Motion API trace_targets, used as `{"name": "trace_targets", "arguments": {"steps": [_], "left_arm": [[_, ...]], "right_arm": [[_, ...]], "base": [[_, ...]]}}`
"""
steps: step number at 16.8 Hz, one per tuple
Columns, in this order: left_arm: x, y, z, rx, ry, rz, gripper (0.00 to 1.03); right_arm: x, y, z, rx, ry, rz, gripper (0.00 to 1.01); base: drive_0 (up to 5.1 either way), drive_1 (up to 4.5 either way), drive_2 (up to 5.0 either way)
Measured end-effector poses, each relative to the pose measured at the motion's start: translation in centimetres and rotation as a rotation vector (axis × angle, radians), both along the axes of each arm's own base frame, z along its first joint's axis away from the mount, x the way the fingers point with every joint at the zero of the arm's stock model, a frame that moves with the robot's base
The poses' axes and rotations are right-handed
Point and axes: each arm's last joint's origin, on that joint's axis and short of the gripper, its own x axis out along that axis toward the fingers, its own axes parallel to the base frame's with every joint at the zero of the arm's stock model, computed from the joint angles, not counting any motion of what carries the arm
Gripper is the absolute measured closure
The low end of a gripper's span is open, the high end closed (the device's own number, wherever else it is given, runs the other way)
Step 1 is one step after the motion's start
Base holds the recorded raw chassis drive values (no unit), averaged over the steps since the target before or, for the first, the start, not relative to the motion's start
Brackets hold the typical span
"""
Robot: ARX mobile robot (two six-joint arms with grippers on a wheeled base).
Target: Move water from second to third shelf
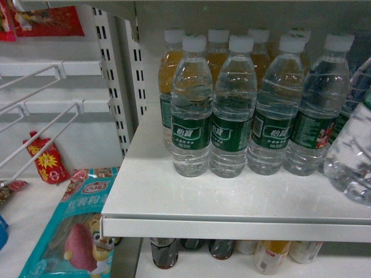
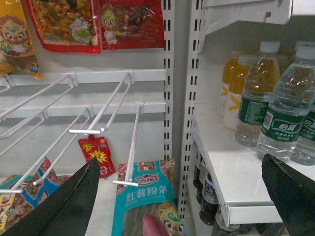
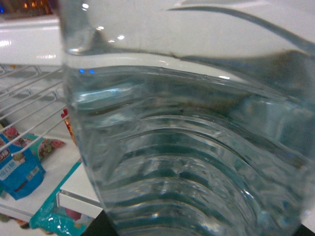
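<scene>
Several water bottles [image 1: 191, 110] with white caps and green labels stand in rows on a white shelf [image 1: 232, 200]. One more water bottle [image 1: 355, 152] hangs tilted at the right edge of the head view, over the shelf's right end. Its clear ribbed body [image 3: 187, 147] fills the right wrist view, and my right gripper [image 3: 197, 221] is shut on it, with only dark finger corners showing at the bottom. My left gripper [image 2: 177, 196] hovers open left of the shelf, its dark fingers [image 2: 64, 206] wide apart with nothing between them.
Orange drink bottles [image 1: 169, 69] stand behind the water. Dark bottles [image 1: 164, 252] sit on the shelf below. Left of the upright [image 2: 189, 98] are white wire hooks [image 2: 106, 110], a teal snack packet [image 1: 75, 231] and red packets [image 2: 96, 152].
</scene>
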Motion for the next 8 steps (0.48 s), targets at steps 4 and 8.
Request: {"name": "trace_targets", "arguments": {"steps": [4,8], "left_arm": [[0.0,0.0,0.0,0.0,0.0,0.0,0.05],[0.0,0.0,0.0,0.0,0.0,0.0,0.05]], "right_arm": [[2.5,1.0,-3.1,-0.074,0.043,-0.032,0.61],[4.1,1.7,-5.7,-0.119,0.091,-0.078,0.61]], "base": [[-4.8,2.67,2.7],[-4.8,2.67,2.7]]}}
